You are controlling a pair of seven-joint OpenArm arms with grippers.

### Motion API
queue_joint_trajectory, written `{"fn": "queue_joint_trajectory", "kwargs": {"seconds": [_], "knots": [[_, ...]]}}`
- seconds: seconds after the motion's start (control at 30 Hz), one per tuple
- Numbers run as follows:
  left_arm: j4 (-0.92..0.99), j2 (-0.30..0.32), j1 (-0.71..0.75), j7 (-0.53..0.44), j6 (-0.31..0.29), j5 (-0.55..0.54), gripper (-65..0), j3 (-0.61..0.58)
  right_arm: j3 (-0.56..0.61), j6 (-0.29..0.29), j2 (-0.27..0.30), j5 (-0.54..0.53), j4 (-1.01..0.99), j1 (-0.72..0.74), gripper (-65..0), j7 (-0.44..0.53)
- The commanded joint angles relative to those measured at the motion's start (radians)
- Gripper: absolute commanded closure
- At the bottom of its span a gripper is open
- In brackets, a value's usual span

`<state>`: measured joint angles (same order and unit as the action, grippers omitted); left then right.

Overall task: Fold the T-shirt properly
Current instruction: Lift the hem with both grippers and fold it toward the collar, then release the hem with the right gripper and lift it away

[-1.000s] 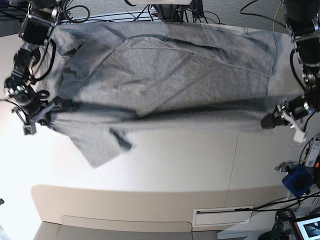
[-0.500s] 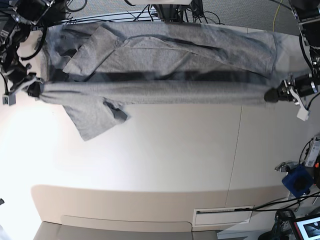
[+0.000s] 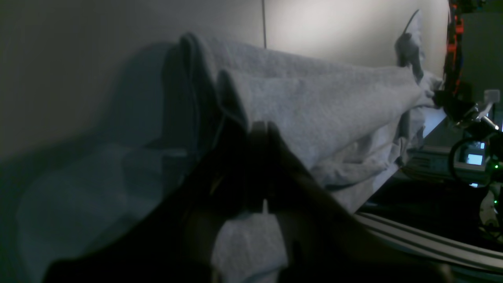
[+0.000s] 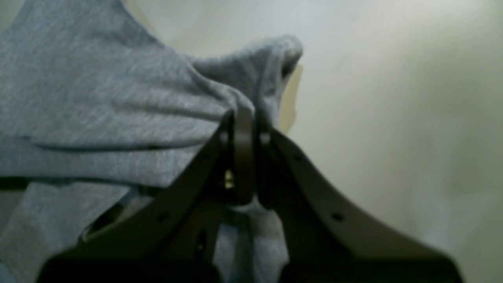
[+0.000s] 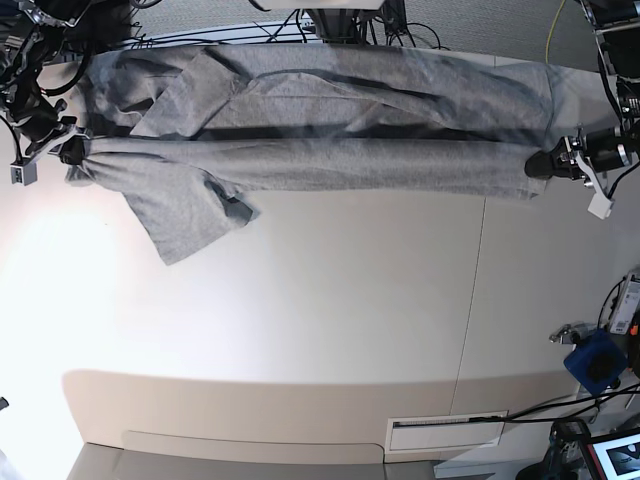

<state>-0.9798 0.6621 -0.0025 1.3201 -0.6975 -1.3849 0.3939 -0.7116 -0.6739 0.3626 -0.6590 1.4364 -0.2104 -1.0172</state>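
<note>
Pincer tips of the left arm point(image 3: 259, 129) were pressed together on a bunched corner of the T-shirt point(image 3: 322, 106) in the left wrist view, with grey cloth pinched between them and more hanging below. Beyond it the doubled cloth ran off toward the far arm, though the dim light left its lower layers hard to read.

From the right wrist view, the right pincer point(image 4: 243, 118) was likewise clamped on a gathered edge of the same shirt, folds spreading away to one side over the pale desk point(image 4: 393, 98).

In the base view, the shirt point(image 5: 330, 150) lay stretched along the far edge of the desk point(image 5: 330, 320), held taut between the right pincer point(image 5: 68, 152) and the left pincer point(image 5: 540, 163). A second earlier the held edge had been nearer the middle of the desk; since then both arms had carried it back over the body, so the cloth now lay doubled lengthwise. One sleeve point(image 5: 185, 215) still spilled out below the fold. That suggested the first lengthwise fold was nearly laid, with release and the sleeve remaining.
</note>
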Motion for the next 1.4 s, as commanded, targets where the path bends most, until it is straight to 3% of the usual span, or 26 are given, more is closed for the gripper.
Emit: {"fn": "queue_joint_trajectory", "kwargs": {"seconds": [0.0,0.43,0.67,0.9,1.0,1.03,1.07,1.17,1.37], "knots": [[-0.013,0.031,-0.011,-0.003,-0.001,-0.022,0.0,0.009,-0.01,0.005,0.02,-0.01,0.016,0.005,0.0,0.015],[-0.013,0.032,-0.011,0.049,-0.001,-0.029,0.0,0.009,-0.01,0.005,-0.003,-0.013,0.016,0.005,0.0,-0.002],[-0.013,0.064,-0.012,0.048,-0.001,-0.029,0.0,0.009,-0.01,0.005,-0.003,-0.014,0.016,0.005,0.0,-0.058],[-0.013,0.067,-0.012,0.035,-0.001,-0.029,0.0,0.009,-0.01,0.005,-0.003,-0.014,0.016,0.005,0.0,-0.056],[-0.013,0.067,-0.012,0.033,-0.001,-0.029,-17.2,0.009,-0.01,0.005,-0.003,-0.005,0.016,0.005,0.0,-0.058],[-0.013,0.067,-0.012,0.033,-0.001,-0.03,-21.8,0.009,-0.01,0.005,-0.005,0.0,0.016,0.005,-2.2,-0.059],[-0.013,0.066,-0.012,0.033,-0.001,-0.03,-24.7,0.009,-0.01,0.005,-0.005,0.001,0.016,0.005,-9.3,-0.059],[-0.013,0.067,-0.012,0.024,-0.001,-0.031,-25.8,0.009,-0.01,0.005,-0.005,0.0,0.016,0.005,-23.7,-0.051],[-0.013,0.067,-0.012,0.014,-0.001,-0.045,-25.8,0.009,-0.01,0.005,-0.005,-0.014,0.017,0.006,-24.5,-0.045]]}}
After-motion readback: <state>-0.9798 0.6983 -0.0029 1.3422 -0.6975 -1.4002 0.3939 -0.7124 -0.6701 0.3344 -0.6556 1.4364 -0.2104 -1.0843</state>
